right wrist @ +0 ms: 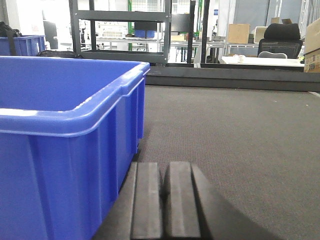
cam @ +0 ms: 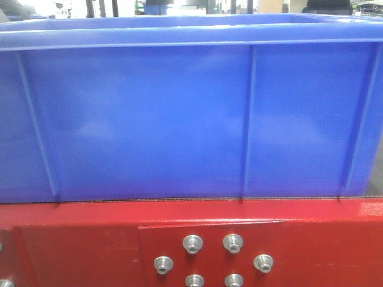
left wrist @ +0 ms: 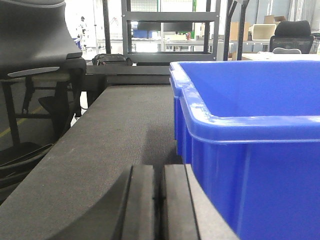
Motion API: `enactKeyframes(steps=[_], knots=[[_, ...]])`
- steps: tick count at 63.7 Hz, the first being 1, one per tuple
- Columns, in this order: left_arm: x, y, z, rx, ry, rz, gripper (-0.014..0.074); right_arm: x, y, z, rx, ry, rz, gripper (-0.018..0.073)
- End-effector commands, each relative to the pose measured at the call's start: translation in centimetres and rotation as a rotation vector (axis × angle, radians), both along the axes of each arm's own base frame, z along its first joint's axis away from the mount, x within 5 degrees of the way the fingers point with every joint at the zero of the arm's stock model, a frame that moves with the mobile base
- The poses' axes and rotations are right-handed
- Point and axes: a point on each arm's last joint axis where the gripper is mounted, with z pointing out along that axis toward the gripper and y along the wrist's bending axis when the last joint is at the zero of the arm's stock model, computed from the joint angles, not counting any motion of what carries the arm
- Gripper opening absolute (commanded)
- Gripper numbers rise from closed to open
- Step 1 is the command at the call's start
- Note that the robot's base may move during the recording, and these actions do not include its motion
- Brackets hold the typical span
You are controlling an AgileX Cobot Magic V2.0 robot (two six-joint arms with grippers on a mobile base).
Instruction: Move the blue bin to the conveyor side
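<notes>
1. Bright-blue rectangular plastic bin [cam: 185, 113], nearest the front camera, fills almost that whole view; its ribbed near wall stands upright and its base sits on the belt right at the red edge.
2. Dark grey, finely textured conveyor belt [left wrist: 110, 130] runs wide and flat under the bin. In the left wrist view a broad bare strip lies on the bin's left, reaching the belt's outer edge; in the right wrist view a still wider bare stretch opens on the bin's right.
3. Red painted metal frame [cam: 78, 245] borders the belt below the bin's near wall, carrying a cluster of silver bolts [cam: 212, 262].
4. Left gripper [left wrist: 160, 200] lies low over the belt, level and pointing along it, just beside the bin's left near corner, apart from the wall. Its dark fingers [left wrist: 141, 205] are pressed together with only a thin seam between them, gripping nothing.
5. Right gripper [right wrist: 163, 200] mirrors this at the bin's right near corner, low and level, its fingers [right wrist: 147, 205] likewise closed on nothing.
</notes>
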Motion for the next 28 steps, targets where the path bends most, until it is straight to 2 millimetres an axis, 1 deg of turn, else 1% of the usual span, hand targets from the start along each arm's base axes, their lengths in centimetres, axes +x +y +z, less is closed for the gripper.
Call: enactKeyframes(steps=[1,28], knots=[[-0.05,0.0,0.16,-0.004,-0.016,0.0,0.0004,-0.08,-0.07,0.22,-0.004,-0.027,-0.01,-0.0088],[-0.05,0.0,0.16,-0.004,-0.016,0.0,0.0004,-0.08,-0.07,0.22,-0.004,-0.027,-0.01,-0.0088]])
